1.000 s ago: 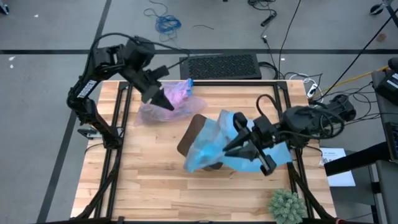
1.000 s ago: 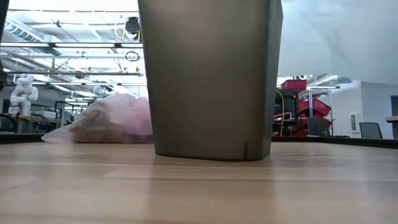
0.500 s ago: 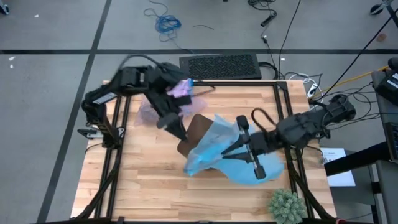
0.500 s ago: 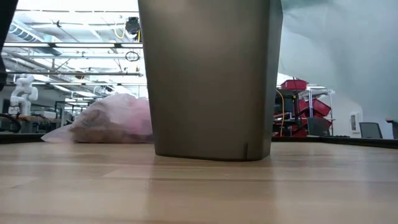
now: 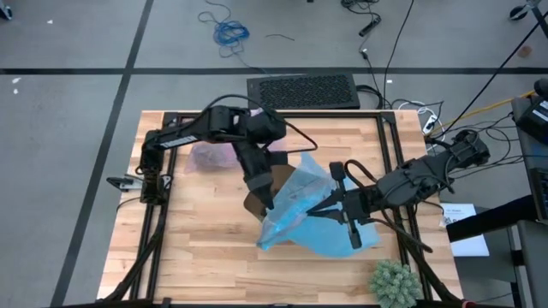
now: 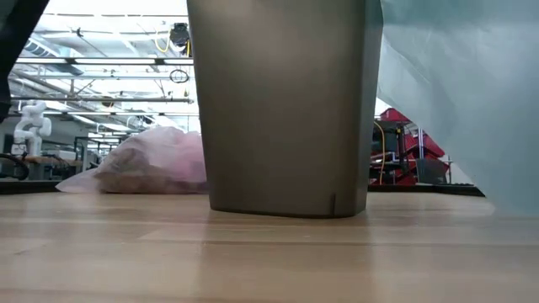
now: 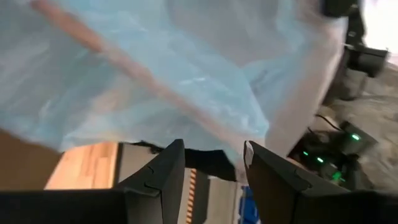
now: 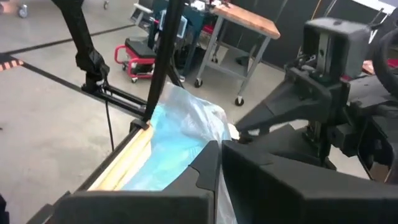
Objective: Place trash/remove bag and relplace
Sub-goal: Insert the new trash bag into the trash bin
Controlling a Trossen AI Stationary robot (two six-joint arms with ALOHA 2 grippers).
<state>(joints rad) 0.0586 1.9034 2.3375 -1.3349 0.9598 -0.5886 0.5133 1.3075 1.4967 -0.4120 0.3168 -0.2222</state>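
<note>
**High view: both grippers at the blue bag over the bin**

High view shows the left gripper point(image 5: 266, 198) reaching across the table point(image 5: 197, 248) to the near edge of the light blue plastic bag point(image 5: 301, 205), which is draped over the brown bin point(image 5: 272, 174). In the left wrist view its two dark fingers point(image 7: 165, 171) stand apart, with a clear gap between them; the blue film hangs just ahead of the tips, and I cannot tell whether they touch it. Nothing sits between the fingers.

The right gripper point(image 5: 330, 205) lies on the opposite side of the same bag. In the right wrist view its fingers point(image 8: 214, 168) are pressed together, with the blue bag right at their tips; they look clamped on a fold of it, though the pinched spot itself is hidden.

The lavender-pink bag point(image 5: 210, 156) lies on the table at the far left, behind the left arm and well apart from both grippers. In the low view it rests on the wood beside the bin point(image 6: 286, 105), slumped, with brown trash point(image 6: 135, 177) showing dimly through the plastic. The blue bag point(image 6: 455, 101) hangs down at the right of that view.

No brand, label or writing can be read on the bin, the bags or the arms. A green spiky plant point(image 5: 394, 282) stands at the table's near right corner.
</note>
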